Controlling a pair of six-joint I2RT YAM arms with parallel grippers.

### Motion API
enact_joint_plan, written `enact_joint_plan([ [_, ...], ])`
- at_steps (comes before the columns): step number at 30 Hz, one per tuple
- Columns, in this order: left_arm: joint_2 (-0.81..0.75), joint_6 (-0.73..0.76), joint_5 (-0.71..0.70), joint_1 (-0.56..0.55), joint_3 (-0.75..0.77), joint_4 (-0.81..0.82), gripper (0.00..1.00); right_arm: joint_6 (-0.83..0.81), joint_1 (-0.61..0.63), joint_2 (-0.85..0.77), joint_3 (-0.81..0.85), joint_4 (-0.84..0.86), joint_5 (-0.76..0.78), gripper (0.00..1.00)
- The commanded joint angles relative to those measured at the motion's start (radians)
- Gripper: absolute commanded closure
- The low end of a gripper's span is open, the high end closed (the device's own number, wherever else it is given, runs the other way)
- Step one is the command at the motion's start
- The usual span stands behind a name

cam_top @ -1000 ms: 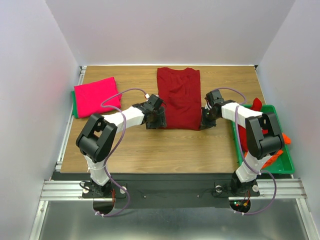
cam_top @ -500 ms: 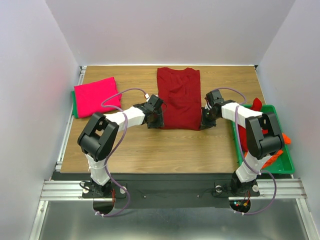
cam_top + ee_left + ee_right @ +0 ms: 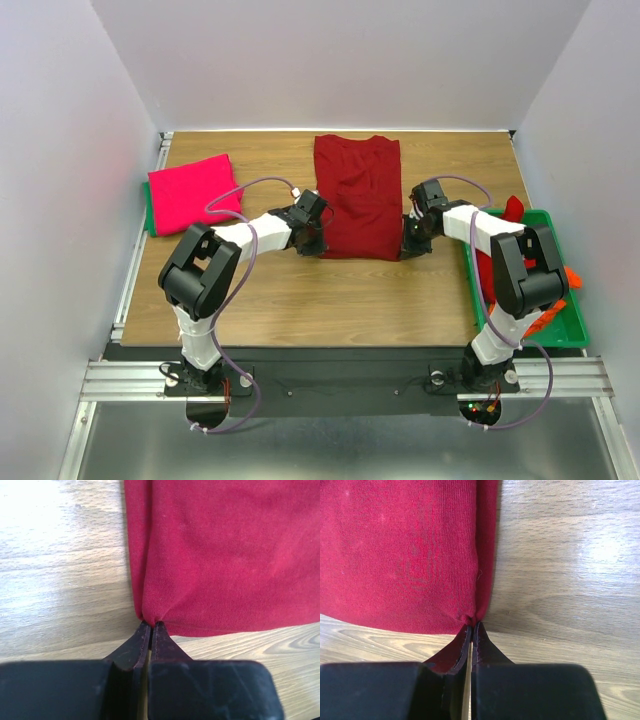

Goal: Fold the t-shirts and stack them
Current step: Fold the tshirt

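Observation:
A dark red t-shirt [image 3: 358, 195] lies in a long folded strip on the wooden table [image 3: 300, 300], neck toward the far edge. My left gripper [image 3: 318, 246] is shut on its near left corner [image 3: 150, 616], cloth pinched between the tips. On the opposite side my right gripper [image 3: 407, 247] is shut on the near right corner [image 3: 475, 615]. A folded bright pink t-shirt [image 3: 193, 190] rests at the far left. More red and orange t-shirts [image 3: 520, 260] are heaped in the tray on the right.
The green plastic tray [image 3: 575, 335] sits on the table's right side beside my right arm. A green sheet [image 3: 147, 212] peeks from under the pink shirt. White walls enclose the table on three sides.
My left gripper has closed onto the shirt's near left corner and edged slightly right. My right gripper has stayed shut on the other corner.

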Motion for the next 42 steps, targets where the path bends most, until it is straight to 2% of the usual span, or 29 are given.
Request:
enact_joint_plan([
  [1, -0.025, 0.020, 0.015, 0.003, -0.025, -0.018, 1.00, -0.001, 0.004, -0.034, -0.014, -0.025, 0.002, 1.00],
  [12, -0.244, 0.038, 0.105, -0.034, -0.140, -0.043, 1.00, 0.019, 0.012, -0.238, -0.118, -0.131, -0.033, 1.00],
  [20, -0.468, -0.055, 0.138, -0.117, -0.286, -0.063, 1.00, 0.088, 0.103, -0.439, -0.178, -0.257, -0.035, 1.00],
  [26, -0.628, -0.103, 0.150, -0.153, -0.341, -0.118, 1.00, 0.158, 0.160, -0.566, -0.189, -0.363, -0.027, 1.00],
  [34, -0.835, -0.233, 0.177, -0.241, -0.387, -0.172, 1.00, 0.221, 0.196, -0.692, -0.093, -0.504, -0.028, 1.00],
  [42, -0.902, -0.319, 0.156, -0.314, -0.274, -0.248, 1.00, 0.237, 0.197, -0.723, 0.090, -0.657, -0.012, 1.00],
])
